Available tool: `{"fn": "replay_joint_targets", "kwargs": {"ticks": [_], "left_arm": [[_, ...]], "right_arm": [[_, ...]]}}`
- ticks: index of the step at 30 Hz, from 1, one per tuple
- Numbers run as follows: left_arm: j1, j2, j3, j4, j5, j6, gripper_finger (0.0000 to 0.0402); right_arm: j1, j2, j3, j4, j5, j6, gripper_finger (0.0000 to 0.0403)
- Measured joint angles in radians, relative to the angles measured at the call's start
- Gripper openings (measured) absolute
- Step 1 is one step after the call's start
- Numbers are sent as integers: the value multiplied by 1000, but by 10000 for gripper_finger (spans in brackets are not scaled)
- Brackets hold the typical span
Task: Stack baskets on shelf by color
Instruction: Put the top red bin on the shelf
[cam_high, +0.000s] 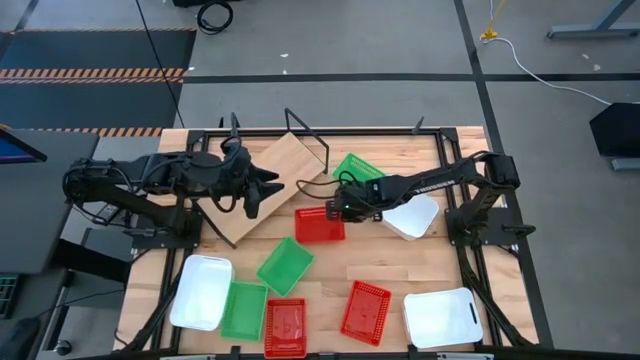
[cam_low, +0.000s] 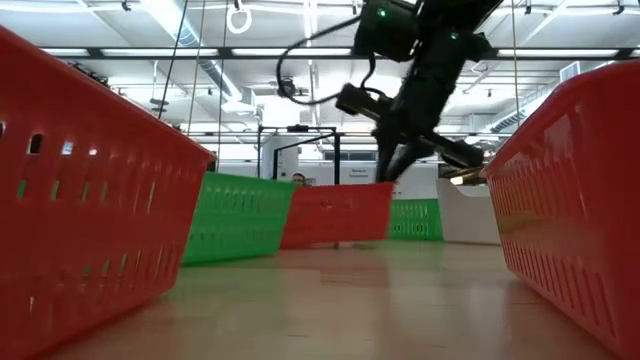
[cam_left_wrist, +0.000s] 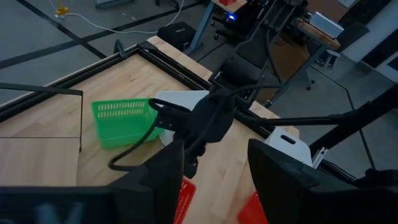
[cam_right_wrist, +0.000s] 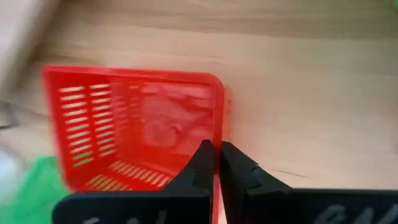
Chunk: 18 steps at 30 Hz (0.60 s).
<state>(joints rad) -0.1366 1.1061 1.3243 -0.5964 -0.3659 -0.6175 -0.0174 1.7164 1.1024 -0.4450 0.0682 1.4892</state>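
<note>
Right wrist view: right gripper (cam_right_wrist: 216, 163) fingers pinch a red basket (cam_right_wrist: 140, 127) wall; lift level toward the shelf (cam_high: 272, 185). Left gripper (cam_high: 262, 190) fingers stand apart, empty.

Legible text on the right arm, seemingly "TROSSEN".

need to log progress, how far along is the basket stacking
Done: nothing yet, the shelf holds no baskets. In hand: the right gripper is shut on the rim of a red basket at the table's middle, while the left gripper hovers open over the shelf. Left: all nine baskets, including three white baskets and three green baskets scattered on the table.
</note>
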Motion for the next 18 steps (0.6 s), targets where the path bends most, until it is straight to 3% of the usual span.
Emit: {"fn": "replay_joint_targets", "kwargs": {"ticks": [8,15,18], "left_arm": [[0,0,0,0,0,-26,172],[0,0,0,0,0,-25,172],[0,0,0,0,0,-25,173]], "right_arm": [[0,0,78,39,42,59,10],[1,-43,177,26,45,7,10],[-2,-84,178,16,138,81,10]]}}
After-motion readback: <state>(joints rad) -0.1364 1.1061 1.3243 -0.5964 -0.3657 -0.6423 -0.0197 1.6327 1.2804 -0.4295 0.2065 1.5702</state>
